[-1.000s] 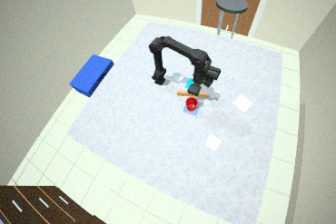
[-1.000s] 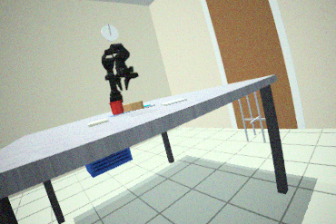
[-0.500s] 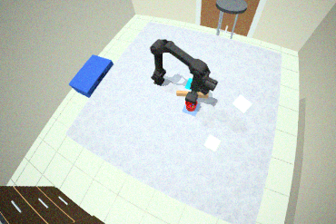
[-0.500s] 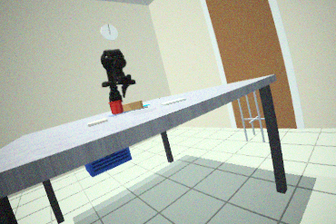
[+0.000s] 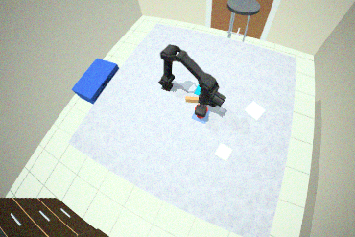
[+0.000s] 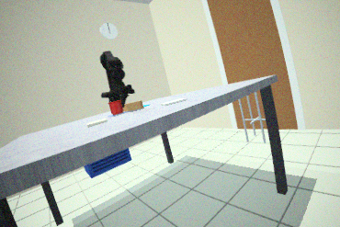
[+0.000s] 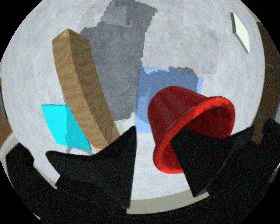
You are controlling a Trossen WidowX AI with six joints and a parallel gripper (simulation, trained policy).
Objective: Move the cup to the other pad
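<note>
A red cup [image 6: 116,107] [image 7: 163,107] is at the blue pad [image 5: 203,120] [image 7: 147,85]; whether it leans slightly is hard to tell. My gripper [image 7: 151,128] is low at the cup, its fingers apart. In the wrist view the right finger overlaps the cup's mouth and near rim, and the left finger is outside the cup, with a gap to its wall. In the top view the hand covers most of the cup. No marbles can be made out. A cyan pad [image 5: 198,90] [image 7: 56,125] lies on the side nearer the arm's base.
A wooden block [image 5: 191,99] [image 6: 133,106] [image 7: 73,75] lies between the cyan pad and the cup, close to the left finger. Two white squares [image 5: 254,110] [image 5: 223,152] lie farther out on the table. A blue crate [image 5: 95,80] [image 6: 108,162] is on the floor beyond the table.
</note>
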